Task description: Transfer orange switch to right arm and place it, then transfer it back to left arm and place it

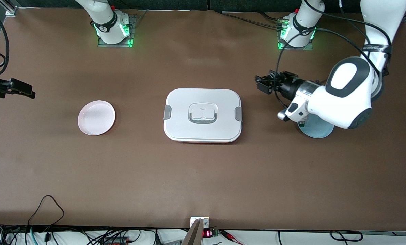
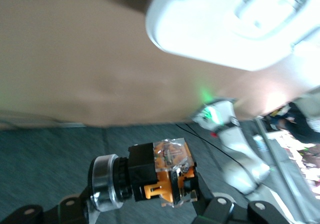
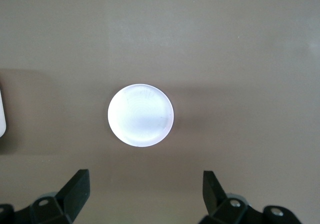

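Right gripper [image 1: 27, 92] hangs with jaws wide above the table [image 1: 203, 177] near the pink plate [image 1: 96, 117]. White box [image 1: 203, 115] sits mid-table. Left gripper [image 1: 262, 83], raised between box and blue plate [image 1: 317, 131], clamps the orange switch [image 2: 157, 176].

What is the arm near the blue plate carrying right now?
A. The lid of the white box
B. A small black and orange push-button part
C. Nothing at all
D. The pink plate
B: the left wrist view shows the left gripper clamped on the orange switch, up in the air.
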{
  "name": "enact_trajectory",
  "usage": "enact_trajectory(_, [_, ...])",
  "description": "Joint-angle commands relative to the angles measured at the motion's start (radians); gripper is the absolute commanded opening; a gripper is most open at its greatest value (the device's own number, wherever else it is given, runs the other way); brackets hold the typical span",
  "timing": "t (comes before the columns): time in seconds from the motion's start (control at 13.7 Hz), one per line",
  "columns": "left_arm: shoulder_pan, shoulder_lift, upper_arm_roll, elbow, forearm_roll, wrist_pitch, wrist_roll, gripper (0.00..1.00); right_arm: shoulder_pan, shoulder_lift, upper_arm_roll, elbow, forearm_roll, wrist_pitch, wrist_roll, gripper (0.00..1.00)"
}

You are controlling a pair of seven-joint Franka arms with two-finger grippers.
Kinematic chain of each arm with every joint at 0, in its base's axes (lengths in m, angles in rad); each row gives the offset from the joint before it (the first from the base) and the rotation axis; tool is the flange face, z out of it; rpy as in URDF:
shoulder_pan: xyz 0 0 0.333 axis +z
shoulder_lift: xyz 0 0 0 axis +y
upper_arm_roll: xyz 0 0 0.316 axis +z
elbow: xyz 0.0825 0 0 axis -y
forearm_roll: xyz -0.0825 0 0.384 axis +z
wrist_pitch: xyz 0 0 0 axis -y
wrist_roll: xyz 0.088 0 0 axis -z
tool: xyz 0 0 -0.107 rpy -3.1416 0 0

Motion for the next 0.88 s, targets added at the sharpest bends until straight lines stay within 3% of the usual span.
enact_trajectory(0.0, [0.008,-0.018,-0.068,0.073,-0.112,-0.016,-0.191,0.02,-0.032,-0.013,-0.002,0.003,0.058,-0.052,-0.075,1.0])
enact_trajectory(0.15, [-0.021,-0.015,-0.102,0.128,-0.178,0.021,-0.317,0.01,-0.052,-0.027,-0.006,0.002,0.153,-0.107,-0.086,1.0])
enact_trajectory(0.44, [-0.153,-0.012,-0.104,0.194,-0.28,0.165,-0.546,0.01,-0.069,-0.016,-0.008,-0.007,0.36,-0.19,-0.069,1.0])
enact_trajectory(0.59, [-0.187,-0.013,-0.104,0.196,-0.371,0.283,-0.635,0.01,-0.1,0.011,-0.011,-0.007,0.521,-0.19,-0.052,1.0])
enact_trajectory(0.8, [-0.239,-0.001,-0.108,0.193,-0.46,0.419,-0.687,0.01,-0.102,0.045,-0.011,-0.017,0.657,-0.195,-0.06,1.0])
